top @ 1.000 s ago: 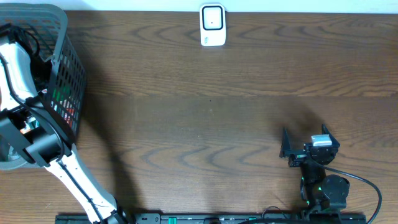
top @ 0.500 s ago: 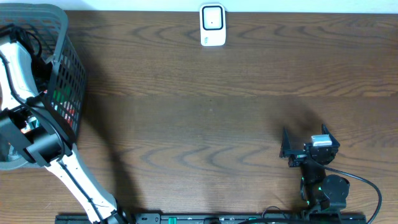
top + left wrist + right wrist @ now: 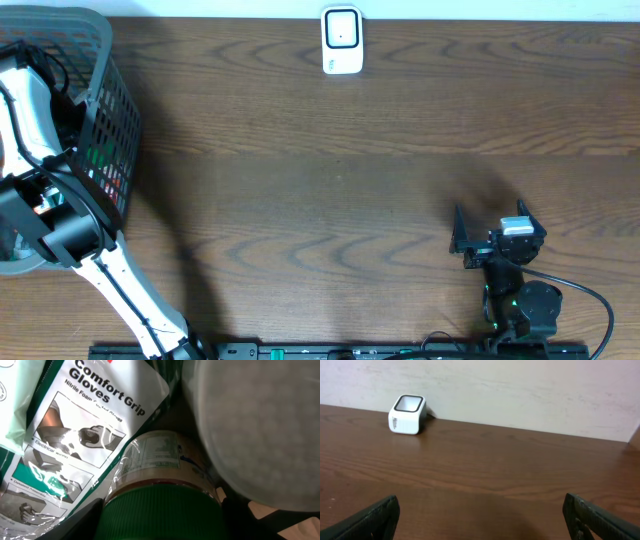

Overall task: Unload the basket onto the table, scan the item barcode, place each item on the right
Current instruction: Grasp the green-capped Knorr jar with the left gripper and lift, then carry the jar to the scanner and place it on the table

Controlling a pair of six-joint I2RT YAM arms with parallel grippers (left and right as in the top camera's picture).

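In the left wrist view a clear jar point(image 3: 157, 460) with a printed label and a ribbed green lid point(image 3: 160, 515) lies among goods inside the basket. My left gripper point(image 3: 161, 522) is shut on that lid, one dark finger point(image 3: 82, 520) pressed on each side. No barcode shows on the jar's label. From overhead, the left arm point(image 3: 60, 225) reaches into the grey mesh basket point(image 3: 112, 110), which hides its gripper. The white scanner point(image 3: 341, 40) stands at the table's far edge, also visible as a scanner point(image 3: 407, 414) against the wall. My right gripper point(image 3: 480, 520) is open and empty, low over the table near the front right, where the right gripper point(image 3: 458, 232) shows from above.
A white and green pack of Comfort Grip Gloves point(image 3: 90, 425) lies beside the jar. A pale round object point(image 3: 260, 425) crowds the jar's right side. The brown wooden table point(image 3: 330, 200) stretches between the basket and the right arm.
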